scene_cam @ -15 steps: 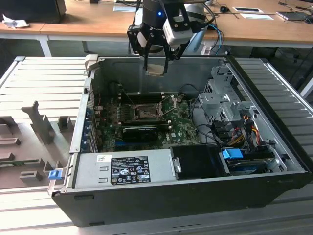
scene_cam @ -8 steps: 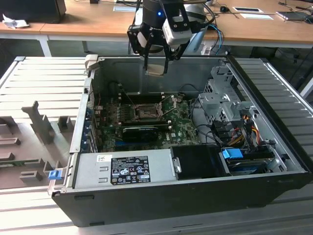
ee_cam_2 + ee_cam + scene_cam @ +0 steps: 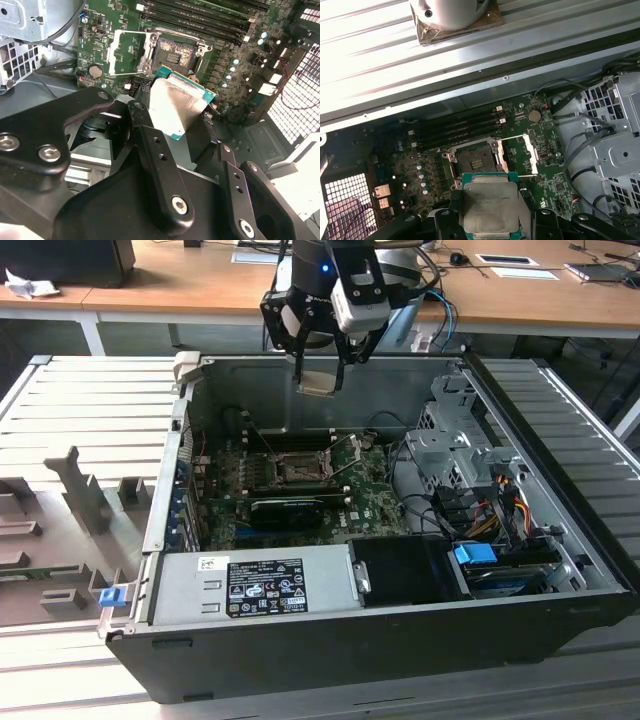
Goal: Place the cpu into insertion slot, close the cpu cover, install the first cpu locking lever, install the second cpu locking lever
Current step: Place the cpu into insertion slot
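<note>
My gripper [image 3: 320,373] hangs above the open computer case, shut on the cpu [image 3: 318,384], a flat silvery-beige chip on a green base. The cpu [image 3: 178,106] sits between the black fingers [image 3: 150,145] in both wrist views, well above the board, with the gripper [image 3: 492,222] straddling the chip [image 3: 491,206]. Below lies the insertion slot [image 3: 474,161], a dark square socket with a metal rim, uncovered [image 3: 175,51]. The cpu cover [image 3: 530,154] is swung open to one side of the slot [image 3: 126,52]. In the exterior view the slot [image 3: 292,468] sits mid-board with thin wire levers [image 3: 347,452] raised beside it.
A long black card [image 3: 286,508] lies just in front of the slot. A grey power supply [image 3: 250,585] fills the case front, and a metal drive cage [image 3: 450,452] with cables stands at the exterior view's right. Memory slots [image 3: 456,127] run behind the socket. The case wall [image 3: 470,65] rises close by.
</note>
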`<state>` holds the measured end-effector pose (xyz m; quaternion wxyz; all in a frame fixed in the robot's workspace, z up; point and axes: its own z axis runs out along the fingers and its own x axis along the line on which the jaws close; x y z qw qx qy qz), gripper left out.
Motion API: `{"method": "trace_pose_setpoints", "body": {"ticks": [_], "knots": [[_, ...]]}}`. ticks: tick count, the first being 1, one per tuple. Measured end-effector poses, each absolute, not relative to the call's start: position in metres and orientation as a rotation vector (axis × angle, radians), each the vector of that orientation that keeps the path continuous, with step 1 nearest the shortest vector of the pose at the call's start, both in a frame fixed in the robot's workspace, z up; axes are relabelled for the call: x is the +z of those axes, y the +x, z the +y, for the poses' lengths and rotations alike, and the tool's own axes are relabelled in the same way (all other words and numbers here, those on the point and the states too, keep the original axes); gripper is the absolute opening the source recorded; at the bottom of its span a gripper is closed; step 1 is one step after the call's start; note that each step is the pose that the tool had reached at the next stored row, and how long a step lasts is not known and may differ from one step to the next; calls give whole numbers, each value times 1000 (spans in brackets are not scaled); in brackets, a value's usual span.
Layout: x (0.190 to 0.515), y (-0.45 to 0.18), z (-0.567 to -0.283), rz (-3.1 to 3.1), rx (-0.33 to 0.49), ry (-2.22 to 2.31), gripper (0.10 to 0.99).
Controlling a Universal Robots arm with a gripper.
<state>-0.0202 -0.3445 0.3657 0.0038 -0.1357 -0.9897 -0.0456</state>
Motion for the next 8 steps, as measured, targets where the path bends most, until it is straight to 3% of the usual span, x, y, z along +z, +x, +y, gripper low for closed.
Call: {"method": "trace_pose_setpoints", "body": {"ticks": [8], "knots": [[366,-20,-344,-3098,-143,-455,529]]}}
